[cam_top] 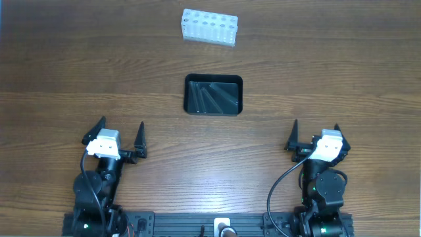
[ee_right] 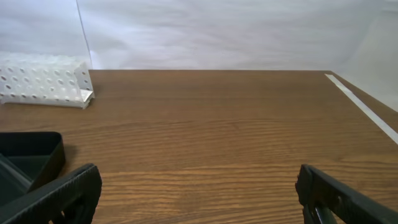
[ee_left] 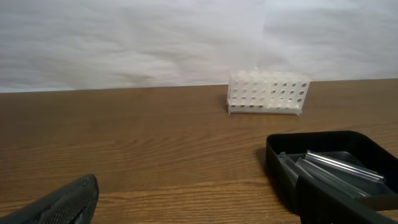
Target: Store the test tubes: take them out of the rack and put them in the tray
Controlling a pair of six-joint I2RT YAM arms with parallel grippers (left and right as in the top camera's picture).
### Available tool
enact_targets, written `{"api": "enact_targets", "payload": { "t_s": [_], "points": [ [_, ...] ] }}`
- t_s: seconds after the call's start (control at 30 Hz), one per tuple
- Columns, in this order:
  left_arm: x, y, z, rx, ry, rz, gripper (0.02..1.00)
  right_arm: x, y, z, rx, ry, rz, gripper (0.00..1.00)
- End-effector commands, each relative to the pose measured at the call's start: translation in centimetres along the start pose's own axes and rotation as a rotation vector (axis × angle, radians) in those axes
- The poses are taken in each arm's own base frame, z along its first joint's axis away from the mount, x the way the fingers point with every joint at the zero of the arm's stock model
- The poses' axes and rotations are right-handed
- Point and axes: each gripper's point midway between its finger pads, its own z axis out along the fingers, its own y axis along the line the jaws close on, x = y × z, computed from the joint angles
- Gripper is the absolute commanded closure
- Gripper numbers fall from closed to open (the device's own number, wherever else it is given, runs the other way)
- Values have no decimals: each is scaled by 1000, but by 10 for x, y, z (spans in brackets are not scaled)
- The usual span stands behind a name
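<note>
Fingers (cam_top: 140,137) stand spread and empty on the left gripper (cam_top: 120,133) and right gripper (cam_top: 316,135). Clear test tubes (ee_left: 341,164) lie slanted in the black tray (cam_top: 187,95); whether the white rack (cam_top: 208,27) beyond it holds more, I cannot tell. Likely light, slick and brittle: pinch gently just below the mouth.

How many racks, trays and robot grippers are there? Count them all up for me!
White rack: 1
Black tray: 1
Grippers: 2, the left gripper and the right gripper, both with fingers open
Total: 4
Clear tubes lie in the tray, but I cannot count them surely.
</note>
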Motion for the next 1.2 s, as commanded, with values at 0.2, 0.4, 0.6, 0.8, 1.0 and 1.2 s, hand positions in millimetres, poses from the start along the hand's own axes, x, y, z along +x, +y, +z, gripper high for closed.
{"api": "enact_targets", "payload": {
  "t_s": [0.2,0.4,0.6,0.8,1.0,1.2],
  "points": [
    [1,-1,0,7,-1,11,18,-4,6,3,-24,-63,-2,9],
    [1,-1,0,7,-1,11,18,-1,6,3,-25,-55,-4,9],
    [1,-1,0,7,-1,11,20,-2,6,3,-25,-55,-4,7],
    [1,-1,0,7,-1,11,18,-2,6,3,-25,-55,-4,9],
    [1,-1,0,7,-1,11,18,-1,6,3,-25,-55,-4,9],
    [1,-1,0,7,-1,11,20,-2,6,3,-25,-55,-4,7]
  ]
}}
